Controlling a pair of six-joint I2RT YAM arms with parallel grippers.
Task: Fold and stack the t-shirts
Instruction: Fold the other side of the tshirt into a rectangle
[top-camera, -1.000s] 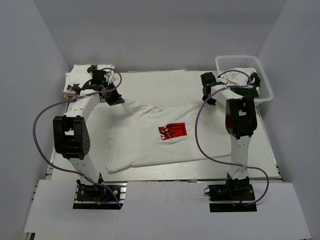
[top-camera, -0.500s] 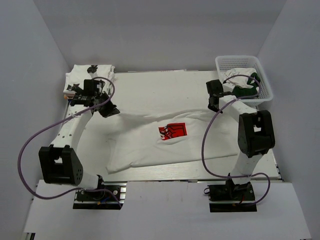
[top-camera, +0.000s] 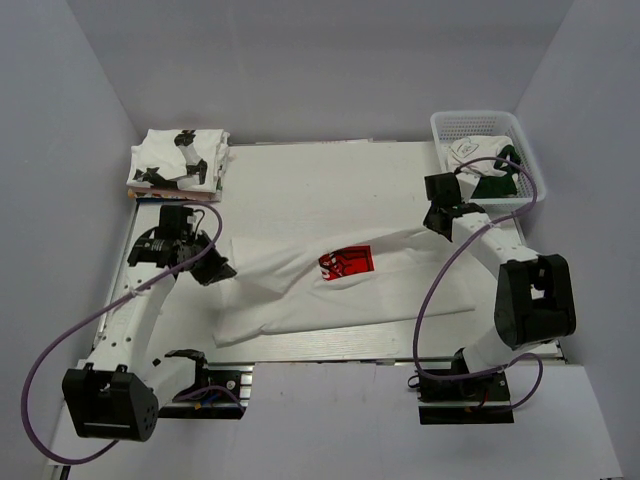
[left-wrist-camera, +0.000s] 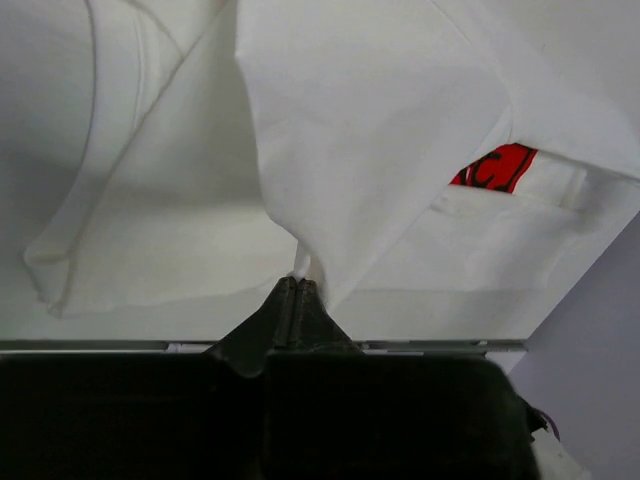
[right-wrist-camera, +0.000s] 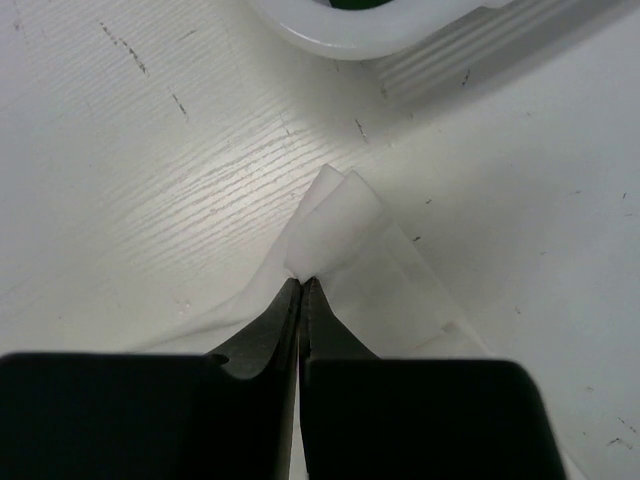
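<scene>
Done: a pile of folded shirts (top-camera: 180, 162) sits at the back of the table (top-camera: 330, 175), far across from the basket (top-camera: 482, 122).
In hand: one white shirt (top-camera: 330, 305) with a red print (top-camera: 345, 263) lies mid-table, near the basket and a bit to the front of it. Its back edge is lifted up and pulled over.
Left gripper (top-camera: 214, 270): jaws pinched shut on the shirt corner farthest from the basket.
Right gripper (top-camera: 437, 222): jaws pinched shut on the shirt corner just in front of the basket.
Left to do: I think this fold is only begun. More cloth (top-camera: 468, 152) waits in the basket.
Top view only: both arms, the pile and the basket all at once.
Wrist views only: the thin bit of cloth squeezed between each pair of jaws. The left one also peeks under the lifted flap at the red print.
</scene>
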